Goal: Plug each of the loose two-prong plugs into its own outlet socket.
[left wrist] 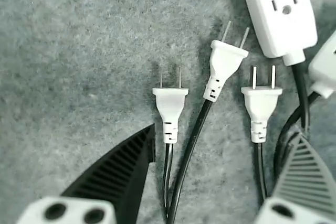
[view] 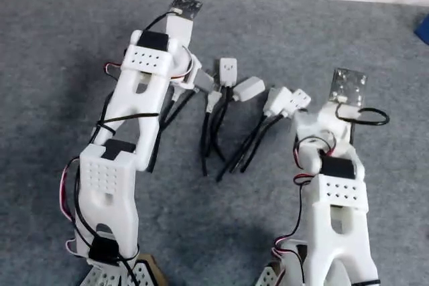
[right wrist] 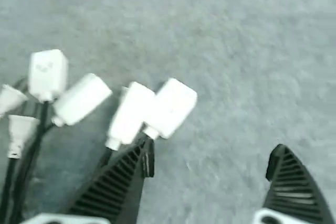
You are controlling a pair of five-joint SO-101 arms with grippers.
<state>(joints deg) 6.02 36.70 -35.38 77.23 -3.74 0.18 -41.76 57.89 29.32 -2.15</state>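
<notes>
On the grey counter (view: 301, 31) a face-up socket (left wrist: 281, 11) lies with its slots showing, and everything else gathers around it. Three loose two-prong plugs lie near it on the left arm's side, all with bare prongs and apart from every socket. The tilted plug (left wrist: 226, 64) is nearest, its prongs angled toward the face-up socket's side. The straight plug (left wrist: 261, 103) lies just beside the face-up socket's black cord (left wrist: 300, 90). The outer plug (left wrist: 170, 106) lies farthest from the face-up socket, beyond the tilted one. The left hand (left wrist: 226, 135) hangs released and empty over the plugs' cords, its dark fingers (left wrist: 123, 174) spread wide so that the plugs lie between them, touching none. On the far side of the face-up socket, toward the right arm, a second socket (right wrist: 81, 98) lies on its side just beside it, and a pair of sockets (right wrist: 152, 109) lie against each other a little farther from the face-up socket. The right hand (right wrist: 212, 153) is also released and grasps nothing. One of its fingers sits just beside the cord ends of the pair, and the other is over bare counter, well apart from the face-up socket.
</notes>
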